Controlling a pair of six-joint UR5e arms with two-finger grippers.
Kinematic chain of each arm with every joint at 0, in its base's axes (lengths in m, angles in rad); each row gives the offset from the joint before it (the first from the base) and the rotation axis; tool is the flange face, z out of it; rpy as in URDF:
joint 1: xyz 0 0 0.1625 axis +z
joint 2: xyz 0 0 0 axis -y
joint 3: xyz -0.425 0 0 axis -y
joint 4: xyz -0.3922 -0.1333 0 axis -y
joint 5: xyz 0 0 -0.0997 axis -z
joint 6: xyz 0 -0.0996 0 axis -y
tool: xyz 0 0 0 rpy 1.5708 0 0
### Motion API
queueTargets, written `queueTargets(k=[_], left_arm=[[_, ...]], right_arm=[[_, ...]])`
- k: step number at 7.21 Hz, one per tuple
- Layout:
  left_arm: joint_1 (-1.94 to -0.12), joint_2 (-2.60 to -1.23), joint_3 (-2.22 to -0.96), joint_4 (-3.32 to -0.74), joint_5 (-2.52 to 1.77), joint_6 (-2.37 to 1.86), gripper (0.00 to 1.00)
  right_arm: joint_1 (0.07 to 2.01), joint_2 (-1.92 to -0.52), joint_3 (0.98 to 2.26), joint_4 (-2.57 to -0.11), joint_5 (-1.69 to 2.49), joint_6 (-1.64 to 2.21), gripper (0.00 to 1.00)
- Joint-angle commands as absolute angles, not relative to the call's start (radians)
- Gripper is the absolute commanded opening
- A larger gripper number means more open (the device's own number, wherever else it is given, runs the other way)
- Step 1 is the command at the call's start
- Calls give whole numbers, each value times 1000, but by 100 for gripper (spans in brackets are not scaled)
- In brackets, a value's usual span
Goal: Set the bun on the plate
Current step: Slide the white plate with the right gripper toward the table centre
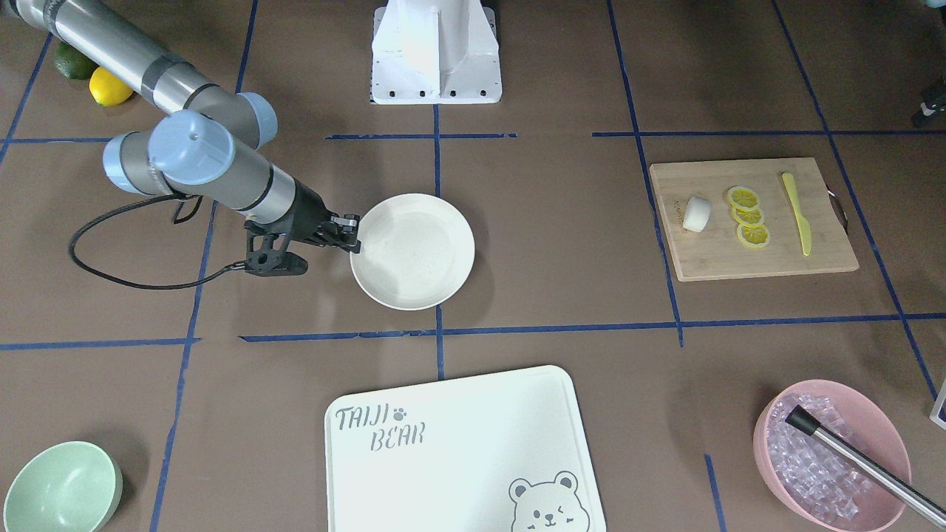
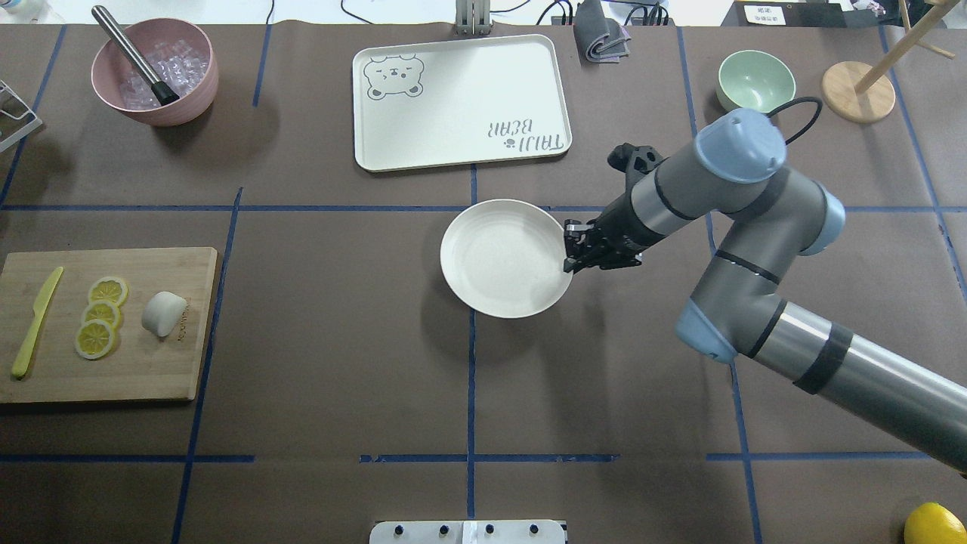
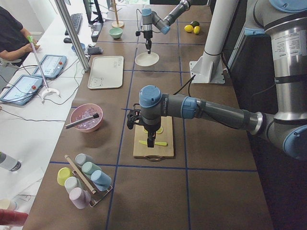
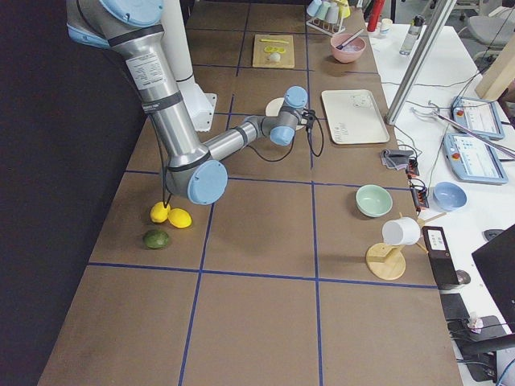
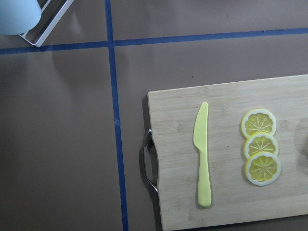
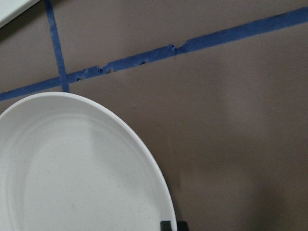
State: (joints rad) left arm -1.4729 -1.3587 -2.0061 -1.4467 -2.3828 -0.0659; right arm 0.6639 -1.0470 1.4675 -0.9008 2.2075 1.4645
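The bun (image 1: 696,214) (image 2: 164,313), a small white lump, lies on the wooden cutting board (image 2: 151,363) next to the lemon slices (image 2: 100,314). The cream plate (image 1: 414,251) (image 2: 502,261) (image 6: 72,168) is held empty just above the table's middle. My right gripper (image 2: 568,248) (image 1: 356,238) points down at the plate's rim on its own side, fingers together on that rim. My left gripper (image 3: 151,143) hangs over the cutting board and shows only in the exterior left view, its fingers open. The left wrist view shows knife and slices, not the bun.
A yellow knife (image 2: 34,321) lies on the cutting board. The bear-printed board (image 2: 461,98) is beyond the plate, a pink bowl of ice (image 2: 155,72) far left, a mint bowl (image 2: 755,79) and wooden stand (image 2: 857,91) far right. Lemons (image 1: 109,87) lie near the right arm.
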Motion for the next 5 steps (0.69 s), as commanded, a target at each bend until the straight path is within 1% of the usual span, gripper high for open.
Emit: queueTargets(k=[1,4,5], left_arm=[[-1471,-1359,-2011,-1460,-2382,-60,100],[-1471,-1358,-2013,-1483,-2382,-58,100],[-1471,-1358,-2013,-1483,-2382,-58,100]], right_arm=[[623,-1020,1442,-913,2155,1482,0],[611,-1020,1440,-914,2149,1482,0],[611,-1022,1440,-916,2149,1482,3]])
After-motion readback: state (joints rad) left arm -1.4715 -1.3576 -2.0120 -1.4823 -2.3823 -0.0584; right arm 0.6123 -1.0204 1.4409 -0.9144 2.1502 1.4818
